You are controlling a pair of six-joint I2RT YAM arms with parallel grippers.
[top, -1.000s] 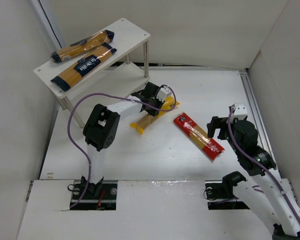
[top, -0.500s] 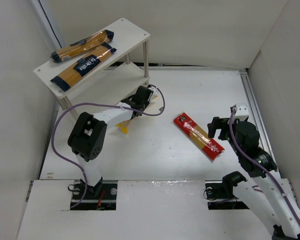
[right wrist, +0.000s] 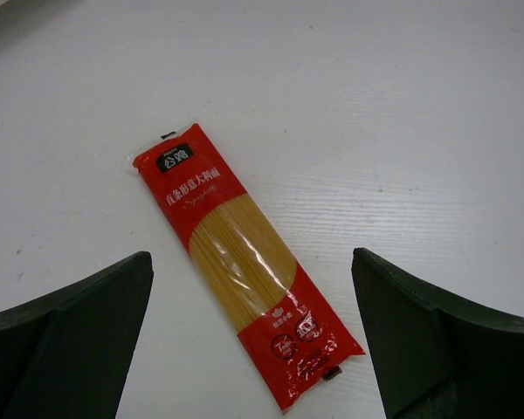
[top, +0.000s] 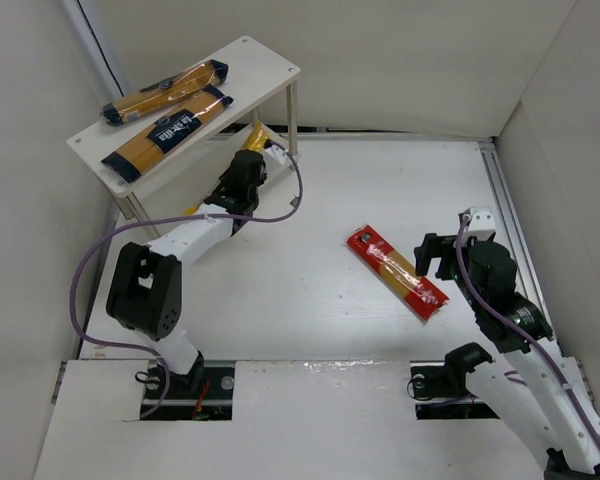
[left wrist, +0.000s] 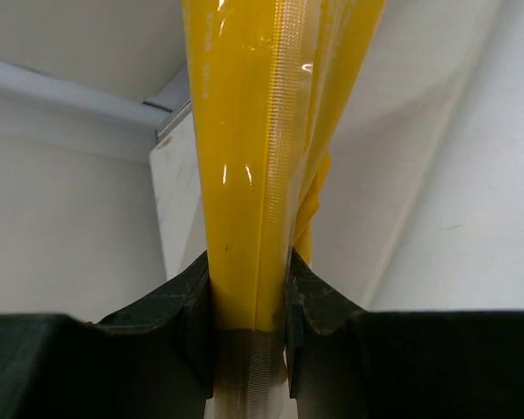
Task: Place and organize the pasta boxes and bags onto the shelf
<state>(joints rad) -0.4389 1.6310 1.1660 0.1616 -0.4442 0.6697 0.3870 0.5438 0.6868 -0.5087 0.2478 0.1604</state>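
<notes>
R gripper (top: 432, 256), near right, fingers wide apart, hovers by red packet (right wrist: 241, 269) lying flat on table (top: 320, 310). L gripper (left wrist: 249, 297), further left, clamps yellow packet (left wrist: 253, 131), its far end under shelf (top: 265, 60) top board. Far left, on top: clear navy-ended packet (top: 168, 133) beside its twin (top: 167, 90).

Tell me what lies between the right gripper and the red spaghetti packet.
Nothing. In the right wrist view the open right gripper hangs over the red packet, with only bare table around it.
</notes>
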